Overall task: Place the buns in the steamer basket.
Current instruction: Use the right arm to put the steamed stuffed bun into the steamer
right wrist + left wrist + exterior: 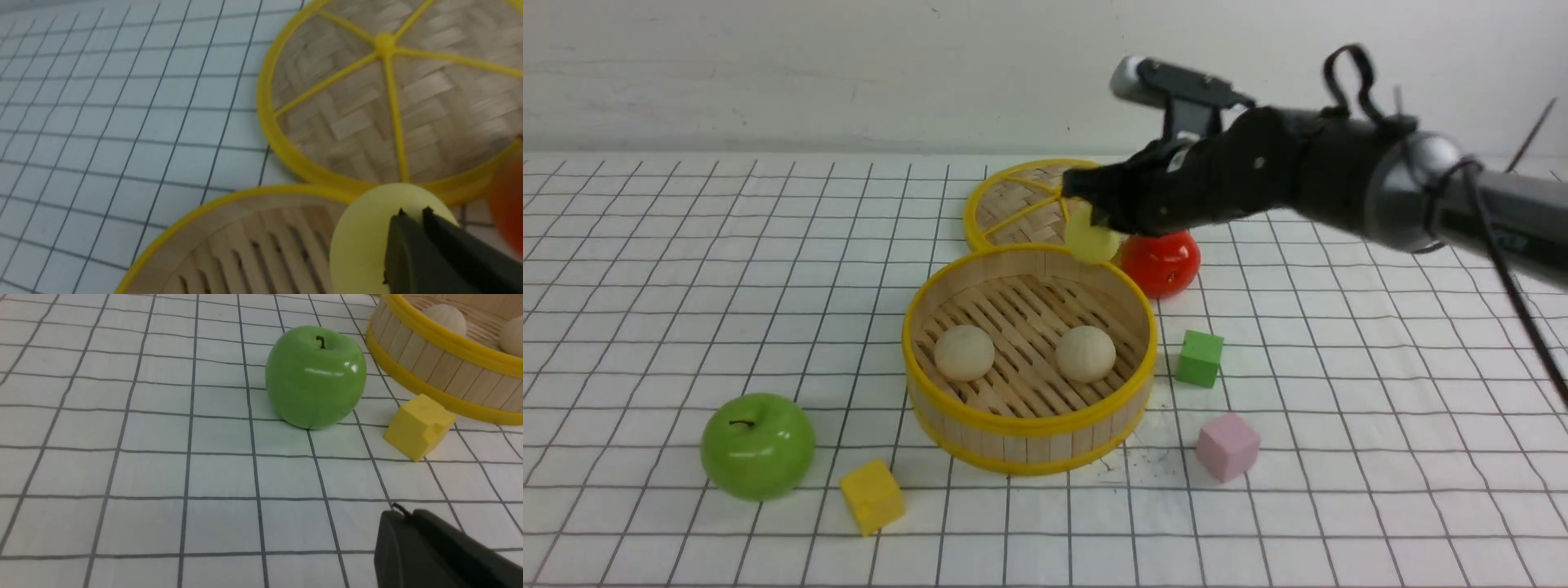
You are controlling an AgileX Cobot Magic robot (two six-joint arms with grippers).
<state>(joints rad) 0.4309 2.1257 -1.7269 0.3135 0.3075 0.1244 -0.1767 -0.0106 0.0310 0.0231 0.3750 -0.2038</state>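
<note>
Yellow bun sits clamped in my right pincer, above the steamer basket far rim. Released here, I judge it could clip that rim and roll out.

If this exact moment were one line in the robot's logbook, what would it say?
right end effector: holds yellow bun above steamer basket far rim | in basket: two beige buns | left: idle
</note>
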